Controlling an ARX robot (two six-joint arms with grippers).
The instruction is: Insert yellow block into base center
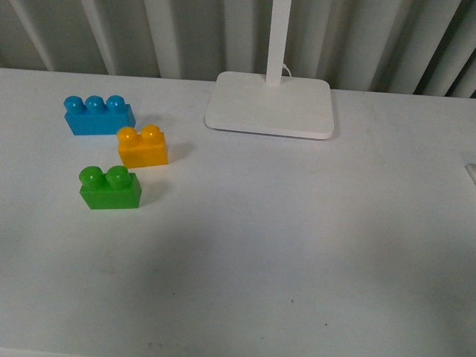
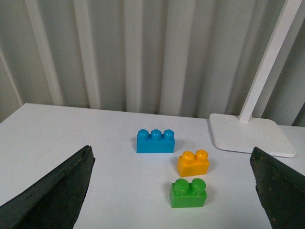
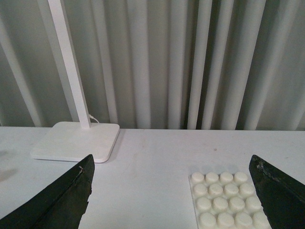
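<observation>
Resting toward 10 o'clock on the white table (image 1: 282,245): yellow block (image 1: 143,146), studs up, untouched. Just beside it, blue brick (image 1: 98,114) at its 10, green brick (image 1: 110,187) at its 7. Lamp foot (image 1: 269,105) at 12. Lying flat before right gripper (image 3: 170,164): studded base (image 3: 228,199). Left gripper (image 2: 171,155) and right alike spread wide, holding nothing.

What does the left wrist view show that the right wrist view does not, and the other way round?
Only the left wrist view shows the three bricks: the yellow block, the blue brick and the green brick. Only the right wrist view shows the base, lying flat, its visible studs bare. Both show the lamp foot with its pole, the white table and the ribbed wall behind.
</observation>
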